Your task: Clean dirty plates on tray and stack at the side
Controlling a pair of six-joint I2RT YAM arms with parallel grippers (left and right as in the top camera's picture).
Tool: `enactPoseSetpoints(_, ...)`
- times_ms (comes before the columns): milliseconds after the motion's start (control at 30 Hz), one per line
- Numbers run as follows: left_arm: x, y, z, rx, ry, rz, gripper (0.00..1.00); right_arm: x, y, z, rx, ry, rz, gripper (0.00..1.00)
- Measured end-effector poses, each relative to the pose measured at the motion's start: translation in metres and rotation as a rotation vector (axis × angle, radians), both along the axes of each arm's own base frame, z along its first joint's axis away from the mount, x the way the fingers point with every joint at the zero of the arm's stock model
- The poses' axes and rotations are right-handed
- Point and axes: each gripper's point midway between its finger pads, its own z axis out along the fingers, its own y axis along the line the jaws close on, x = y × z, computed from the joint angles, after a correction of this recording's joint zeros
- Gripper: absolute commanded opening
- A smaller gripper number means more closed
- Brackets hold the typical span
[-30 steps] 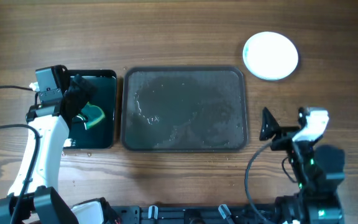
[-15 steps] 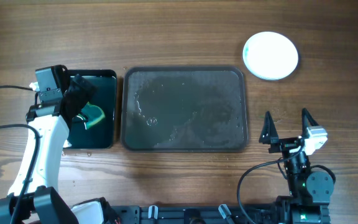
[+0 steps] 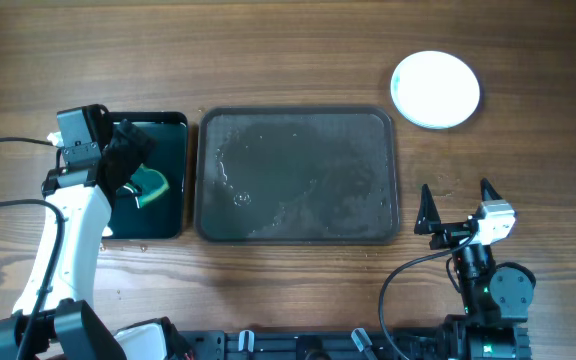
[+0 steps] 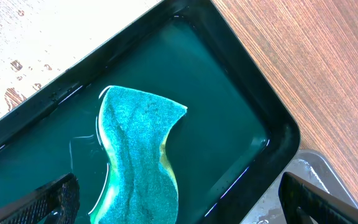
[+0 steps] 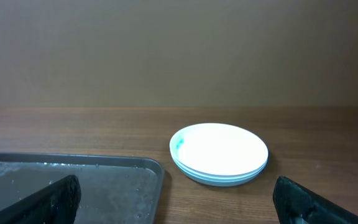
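Looks done: plates (image 3: 435, 90) stacked at two o'clock, tray (image 3: 298, 225) bare; park your left tool (image 4: 185, 199) and right tool (image 3: 456, 195), both released

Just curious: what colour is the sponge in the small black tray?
The sponge is teal-green with a yellowish edge; left wrist view shows it best.

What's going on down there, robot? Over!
Left tool open above the sponge; right tool open, empty. Plates stacked beside the tray, none left on it. Nothing in the way.
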Motion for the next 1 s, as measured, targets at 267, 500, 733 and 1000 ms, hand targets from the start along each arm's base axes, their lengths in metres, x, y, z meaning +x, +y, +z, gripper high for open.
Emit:
enactPoseSetpoints(267, 0.0, 0.0, 0.0, 0.0, 0.0, 0.0, 1.0, 0.0, 0.0, 0.0, 0.0, 0.0, 0.0, 1.0)
enactPoseSetpoints(500, 0.0, 0.0, 0.0, 0.0, 0.0, 0.0, 1.0, 0.0, 0.0, 0.0, 0.0, 0.0, 0.0, 1.0)
enactPoseSetpoints(733, -0.021, -0.004, -0.008, 0.015, 0.094, -0.06, 1.0, 0.0, 0.0, 0.0, 0.0, 0.0, 0.0, 1.0)
enactPoseSetpoints(1000, -0.04, -0.039, 0.039, 0.203, -0.215, -0.457, 1.0, 0.0, 0.0, 0.0, 0.0, 0.0, 0.0, 1.0)
